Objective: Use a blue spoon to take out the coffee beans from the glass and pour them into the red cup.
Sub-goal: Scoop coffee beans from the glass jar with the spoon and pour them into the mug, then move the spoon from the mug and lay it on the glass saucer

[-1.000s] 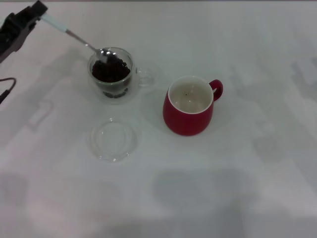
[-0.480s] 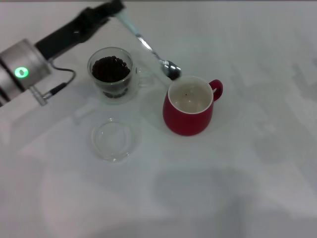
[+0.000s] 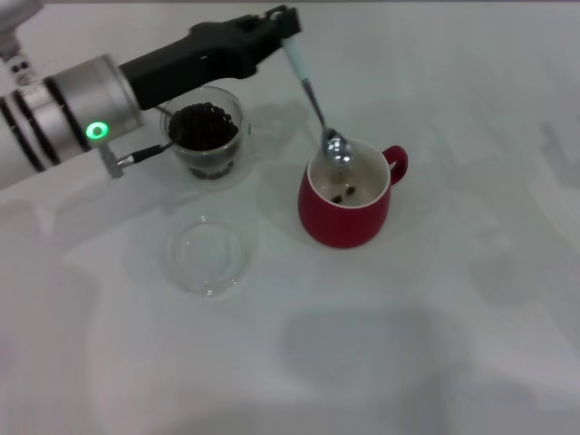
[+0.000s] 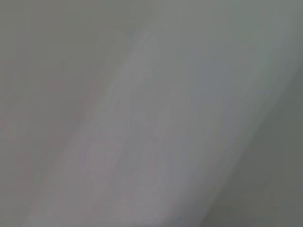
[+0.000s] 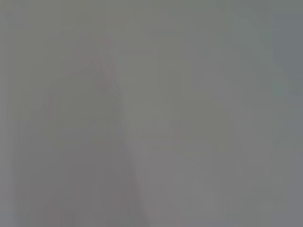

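On my desk (image 3: pixel 471 299) I count one glass (image 3: pixel 204 136), one red cup (image 3: pixel 346 201), one blue spoon (image 3: pixel 313 95) and one flat clear dish (image 3: pixel 207 255). The coffee beans (image 3: pixel 202 125) fill the glass in a single heap, and a few more lie on the cup's white floor. My left claw (image 3: pixel 288 25) is clamped on the top of the spoon's pale handle, above the far side of the desk between glass and cup. Half a second ago the bowl hung just outside the cup's far-left rim; now it dips inside the mouth. The spoon's long axis runs steeply from my claw down toward the cup, bowl lowest. My right claw is out of sight.
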Available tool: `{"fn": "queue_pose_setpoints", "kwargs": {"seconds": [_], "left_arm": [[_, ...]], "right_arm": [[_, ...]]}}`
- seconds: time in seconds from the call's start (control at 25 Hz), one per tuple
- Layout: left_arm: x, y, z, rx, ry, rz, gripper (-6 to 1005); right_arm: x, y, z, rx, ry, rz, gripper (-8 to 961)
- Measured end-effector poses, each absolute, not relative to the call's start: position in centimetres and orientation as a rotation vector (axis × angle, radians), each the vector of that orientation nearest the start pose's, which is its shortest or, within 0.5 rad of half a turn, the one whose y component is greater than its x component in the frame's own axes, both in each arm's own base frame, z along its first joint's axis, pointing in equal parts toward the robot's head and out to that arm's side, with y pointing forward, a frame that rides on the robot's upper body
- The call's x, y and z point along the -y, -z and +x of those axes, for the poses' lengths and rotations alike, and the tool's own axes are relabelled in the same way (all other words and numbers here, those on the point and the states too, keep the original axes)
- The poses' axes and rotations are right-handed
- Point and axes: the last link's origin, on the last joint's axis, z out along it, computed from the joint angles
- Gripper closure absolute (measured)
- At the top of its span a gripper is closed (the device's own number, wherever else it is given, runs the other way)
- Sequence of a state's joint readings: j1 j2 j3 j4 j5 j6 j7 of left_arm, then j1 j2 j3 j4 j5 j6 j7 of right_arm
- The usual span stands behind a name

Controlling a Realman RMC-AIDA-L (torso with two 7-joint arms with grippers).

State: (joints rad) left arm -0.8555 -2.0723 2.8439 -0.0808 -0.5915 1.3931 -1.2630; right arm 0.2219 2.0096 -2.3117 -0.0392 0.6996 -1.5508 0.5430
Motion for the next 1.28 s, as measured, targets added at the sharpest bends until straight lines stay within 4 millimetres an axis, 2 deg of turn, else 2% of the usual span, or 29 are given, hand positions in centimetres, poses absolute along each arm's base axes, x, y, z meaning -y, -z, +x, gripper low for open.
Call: {"fn": "queue_pose_setpoints", "kwargs": {"seconds": [0.24, 0.4, 0.48, 0.68, 0.72, 0.84, 0.88, 0.92, 1.12, 1.28], "left_arm": [[-37.0, 6.7, -17.1, 0.738, 1.191, -2.609, 876], [-36.7, 5.3, -17.5, 0.757, 1.306, -2.535, 874], [-36.5, 4.0, -18.7, 0.809, 1.377, -2.452, 872], [-34.1, -0.5, -24.5, 1.005, 1.514, -2.176, 869], [-33.0, -1.4, -26.6, 1.072, 1.509, -2.103, 869], [-30.8, -2.5, -30.0, 1.221, 1.480, -1.994, 867], [-30.8, -2.5, -30.0, 1.221, 1.480, -1.994, 867], [-28.6, -3.0, -32.4, 1.335, 1.451, -1.918, 866], [-25.6, -2.9, -35.1, 1.448, 1.375, -1.854, 863], [-25.1, -2.0, -35.5, 1.487, 1.333, -1.850, 861]], "right_arm": [[-23.3, -3.2, 37.5, -0.637, -0.956, -1.565, 319], [-23.2, -3.2, 37.5, -0.641, -0.954, -1.563, 320], [-23.2, -3.2, 37.5, -0.640, -0.955, -1.564, 320], [-23.7, -3.4, 37.4, -0.633, -0.961, -1.552, 320], [-23.8, -3.5, 37.4, -0.633, -0.961, -1.543, 320], [-24.1, -3.9, 37.5, -0.627, -0.959, -1.513, 319], [-24.2, -4.0, 37.5, -0.625, -0.960, -1.507, 319], [-24.3, -4.1, 37.5, -0.622, -0.961, -1.503, 319], [-24.9, -4.1, 37.2, -0.616, -0.964, -1.508, 319], [-25.3, -3.9, 37.1, -0.619, -0.962, -1.523, 320]]}}
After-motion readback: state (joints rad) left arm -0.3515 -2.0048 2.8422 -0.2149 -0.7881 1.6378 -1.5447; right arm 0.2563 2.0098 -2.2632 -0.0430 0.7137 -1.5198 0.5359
